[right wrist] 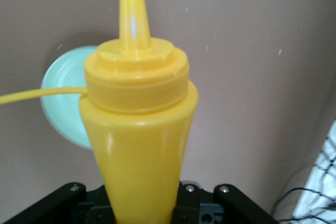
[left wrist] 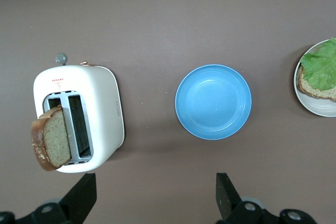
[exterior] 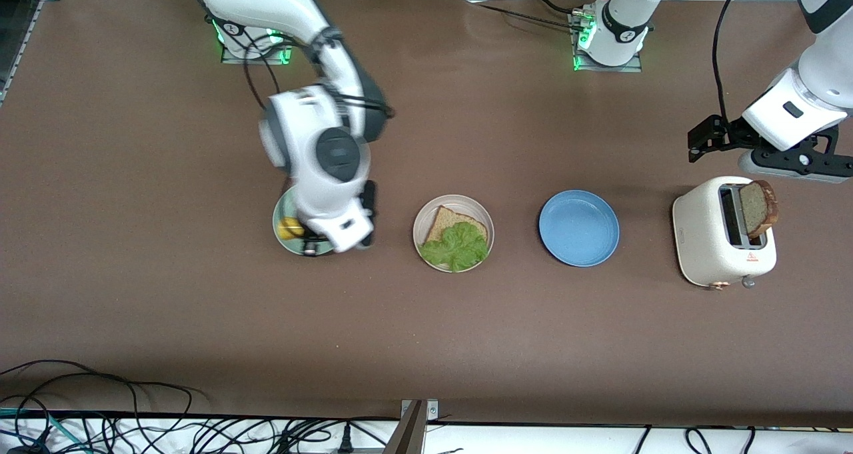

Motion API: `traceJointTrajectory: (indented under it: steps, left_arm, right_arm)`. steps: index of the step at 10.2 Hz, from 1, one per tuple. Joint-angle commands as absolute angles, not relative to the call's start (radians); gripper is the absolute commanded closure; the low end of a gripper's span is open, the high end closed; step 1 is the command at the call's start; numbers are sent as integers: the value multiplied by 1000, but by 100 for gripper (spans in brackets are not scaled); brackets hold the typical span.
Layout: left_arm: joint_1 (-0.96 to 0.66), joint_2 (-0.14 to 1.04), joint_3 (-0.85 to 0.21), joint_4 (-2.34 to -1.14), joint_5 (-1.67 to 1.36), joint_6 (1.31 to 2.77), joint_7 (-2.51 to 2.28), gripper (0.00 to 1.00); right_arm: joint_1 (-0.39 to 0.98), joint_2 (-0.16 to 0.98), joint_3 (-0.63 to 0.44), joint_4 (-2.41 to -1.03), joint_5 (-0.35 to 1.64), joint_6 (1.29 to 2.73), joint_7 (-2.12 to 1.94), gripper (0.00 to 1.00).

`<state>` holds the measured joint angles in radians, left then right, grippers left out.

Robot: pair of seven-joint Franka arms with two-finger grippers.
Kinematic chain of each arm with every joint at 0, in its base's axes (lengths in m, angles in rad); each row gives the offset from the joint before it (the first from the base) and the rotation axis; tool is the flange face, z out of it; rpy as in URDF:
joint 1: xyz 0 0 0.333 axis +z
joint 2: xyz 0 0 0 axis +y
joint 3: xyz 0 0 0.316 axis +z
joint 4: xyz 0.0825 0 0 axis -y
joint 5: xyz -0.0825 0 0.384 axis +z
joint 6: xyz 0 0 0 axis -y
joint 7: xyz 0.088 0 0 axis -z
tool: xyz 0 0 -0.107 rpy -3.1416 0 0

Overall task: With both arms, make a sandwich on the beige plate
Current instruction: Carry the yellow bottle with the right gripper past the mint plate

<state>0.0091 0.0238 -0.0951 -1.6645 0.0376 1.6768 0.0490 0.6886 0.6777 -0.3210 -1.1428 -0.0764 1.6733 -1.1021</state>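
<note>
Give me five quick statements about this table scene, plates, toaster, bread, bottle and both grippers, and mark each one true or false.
1. The beige plate holds one bread slice with a lettuce leaf on it. True.
2. The blue plate holds a bread slice. False: it is bare.
3. A second bread slice sticks up out of the white toaster. True.
4. The left gripper is shut on the toaster's bread. False: it hangs open above the table near the toaster, holding nothing.
5. The right gripper is shut on the yellow squeeze bottle over the mint-green plate. True.
</note>
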Motion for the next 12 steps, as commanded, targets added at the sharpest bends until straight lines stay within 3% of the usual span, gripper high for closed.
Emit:
traceJointTrajectory:
  steps: [1, 5, 7, 12]
  left_arm:
    - [12, 31, -97, -1641, 23, 1658, 51, 0]
    - [12, 31, -97, -1641, 23, 1658, 51, 0]
    - [12, 31, -97, -1641, 23, 1660, 51, 0]
    - [12, 31, -97, -1641, 23, 1660, 51, 0]
  right_arm:
    - [573, 496, -301, -1346, 21, 1669, -1280, 100]
    - [243, 417, -301, -1535, 364, 1660, -1642, 100]
    - [82, 416, -302, -1731, 619, 1660, -1843, 100]
    - [-66, 524, -307, -1928, 859, 1664, -2377, 100]
